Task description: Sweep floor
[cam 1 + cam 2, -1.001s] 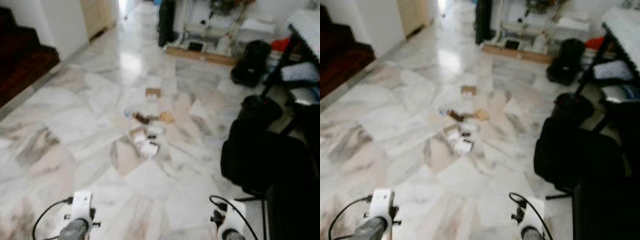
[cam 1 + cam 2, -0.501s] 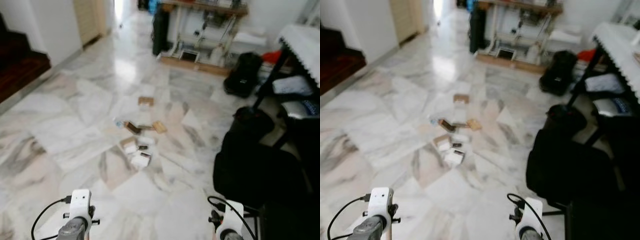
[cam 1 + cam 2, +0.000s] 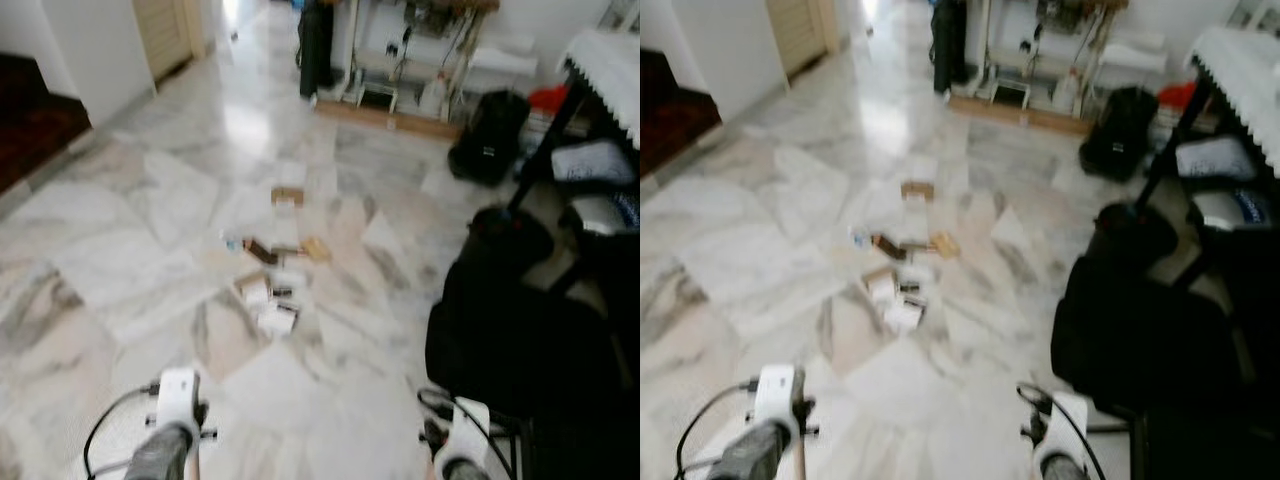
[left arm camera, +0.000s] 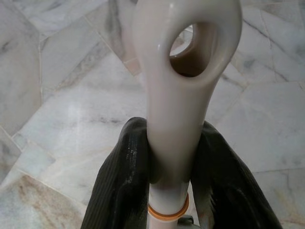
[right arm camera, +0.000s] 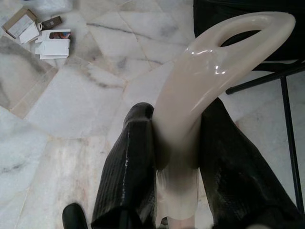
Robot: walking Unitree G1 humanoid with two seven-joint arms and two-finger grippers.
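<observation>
A scatter of litter, made of small cardboard boxes and paper scraps, lies on the marble floor a few steps ahead. In the right wrist view some of the same white and brown boxes show on the floor beyond the fingers. My left gripper is shut on a cream plastic handle with a hanging loop and an orange ring. My right gripper is shut on a second cream looped handle. Both wrists, left arm and right arm, sit low in the eye views.
A black chair stands close on my right, with a black bag and a white-clothed table beyond it. A cluttered shelf unit lines the far wall. Dark stairs lie to the left.
The head camera has swayed and moved slightly, so the whole scene shifts. My left arm sits a little further right in view. Both grips are unchanged.
</observation>
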